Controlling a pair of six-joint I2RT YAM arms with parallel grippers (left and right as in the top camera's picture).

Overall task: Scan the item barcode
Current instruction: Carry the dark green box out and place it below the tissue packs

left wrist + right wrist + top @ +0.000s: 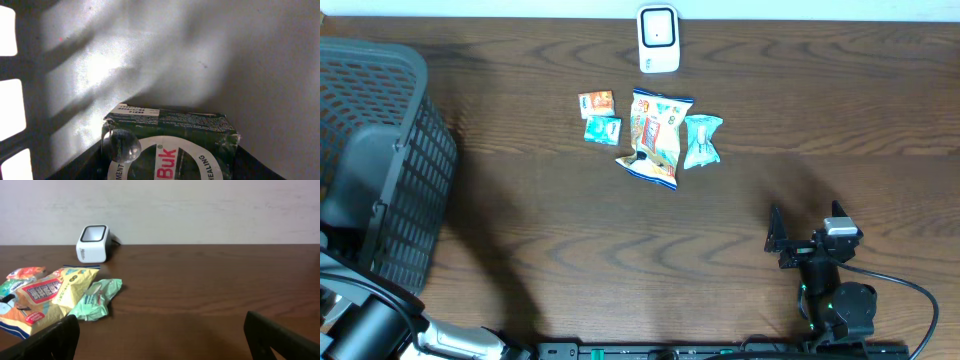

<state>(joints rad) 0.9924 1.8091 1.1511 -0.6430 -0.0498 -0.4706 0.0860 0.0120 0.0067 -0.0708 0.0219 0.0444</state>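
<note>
The left wrist view looks down into the basket, at its grey floor (200, 60). A dark green box (200, 125) with a white ring label and red letters lies there, filling the gap between my left gripper's (170, 167) dark fingers, which press its two sides. In the overhead view this gripper is hidden inside the basket (380, 170). The white barcode scanner (658, 38) (93, 243) stands at the table's far edge. My right gripper (806, 212) (160, 330) hovers open and empty near the front right.
Snack packets lie in front of the scanner: a large yellow-orange bag (656, 135) (45, 297), a mint-green packet (701, 140) (97, 300), and two small packets (596, 101) (602, 129). The black mesh basket takes up the table's left side.
</note>
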